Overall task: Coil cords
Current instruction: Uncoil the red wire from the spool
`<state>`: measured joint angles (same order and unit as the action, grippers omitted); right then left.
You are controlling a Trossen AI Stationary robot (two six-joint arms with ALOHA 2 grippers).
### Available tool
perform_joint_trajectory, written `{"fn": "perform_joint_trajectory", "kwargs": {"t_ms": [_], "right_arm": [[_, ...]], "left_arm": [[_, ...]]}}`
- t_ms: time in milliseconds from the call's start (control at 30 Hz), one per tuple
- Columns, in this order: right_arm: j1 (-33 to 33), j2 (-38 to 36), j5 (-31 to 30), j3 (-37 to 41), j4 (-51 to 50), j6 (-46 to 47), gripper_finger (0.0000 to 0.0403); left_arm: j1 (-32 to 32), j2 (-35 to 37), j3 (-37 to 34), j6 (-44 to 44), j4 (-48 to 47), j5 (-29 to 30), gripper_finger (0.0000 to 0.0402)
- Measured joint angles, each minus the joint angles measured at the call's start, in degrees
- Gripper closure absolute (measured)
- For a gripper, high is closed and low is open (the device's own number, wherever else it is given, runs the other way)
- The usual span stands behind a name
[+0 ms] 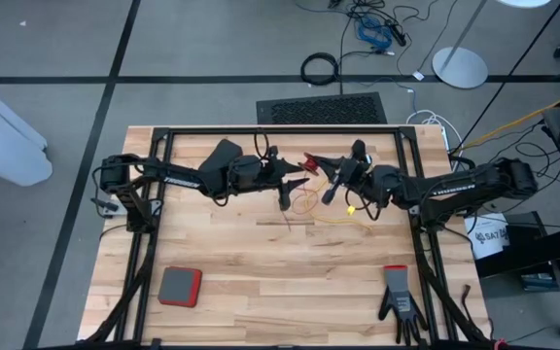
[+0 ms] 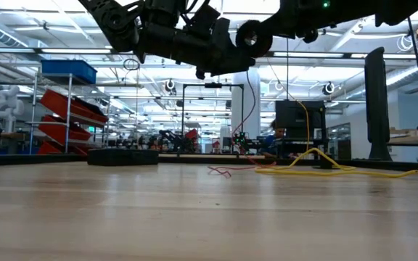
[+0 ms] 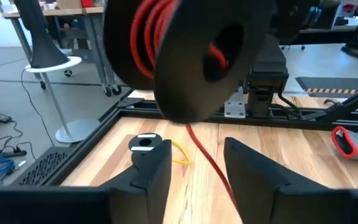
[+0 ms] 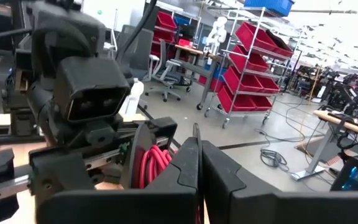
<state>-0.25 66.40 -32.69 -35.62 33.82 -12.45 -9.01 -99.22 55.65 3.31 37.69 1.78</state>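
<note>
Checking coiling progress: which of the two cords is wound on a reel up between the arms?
The red cord, wrapped around the raised black reel; the yellow cord lies loose on the table.

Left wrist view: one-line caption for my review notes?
Black reel wound with red cord hangs above the open left claw over the wooden table.

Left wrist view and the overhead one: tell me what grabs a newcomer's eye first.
A black reel wound with red cord hangs right in front of the left gripper, whose fingers stand apart beneath it. Overhead, both arms meet above the far middle of the wooden table, the right gripper shut. A loose yellow cord lies on the wood under them.
</note>
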Motion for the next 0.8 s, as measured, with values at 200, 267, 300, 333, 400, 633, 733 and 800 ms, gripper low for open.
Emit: {"fn": "perform_joint_trajectory", "kwargs": {"t_ms": [200,267,300,333,400,633,733,800], "right_arm": [[-0.01,1.70,-0.15,0.00,1.20,-0.05,0.0403],[-0.02,1.74,-0.19,0.00,1.16,-0.09,0.0403],[-0.02,1.74,-0.21,0.00,1.18,-0.18,0.0403],[-0.02,1.74,-0.23,0.00,1.20,-0.23,0.0403],[-0.02,1.74,-0.23,0.00,1.24,-0.44,0.0403],[-1.08,1.74,-0.73,0.00,1.62,-0.48,0.0403],[-1.80,1.75,-3.74,0.00,0.21,-1.96,0.0403],[-2.44,1.77,-5.48,0.00,-1.22,-2.79,0.0403]], "left_arm": [[0.03,-0.02,0.03,1.37,-0.85,0.00,0.0336],[0.09,-0.02,0.03,1.93,-0.94,-0.06,0.0369],[0.10,-0.02,0.03,2.07,-0.92,-0.42,0.0383],[0.08,-0.02,0.03,2.42,-0.92,-1.01,0.0391],[0.11,-0.02,0.03,3.23,-0.92,-1.22,0.0394],[1.05,-0.02,0.03,3.15,0.02,-1.36,0.0399],[2.01,-0.02,0.03,3.17,1.02,-1.51,0.0400],[2.52,-0.02,0.05,3.59,1.66,-1.76,0.0400]]}}
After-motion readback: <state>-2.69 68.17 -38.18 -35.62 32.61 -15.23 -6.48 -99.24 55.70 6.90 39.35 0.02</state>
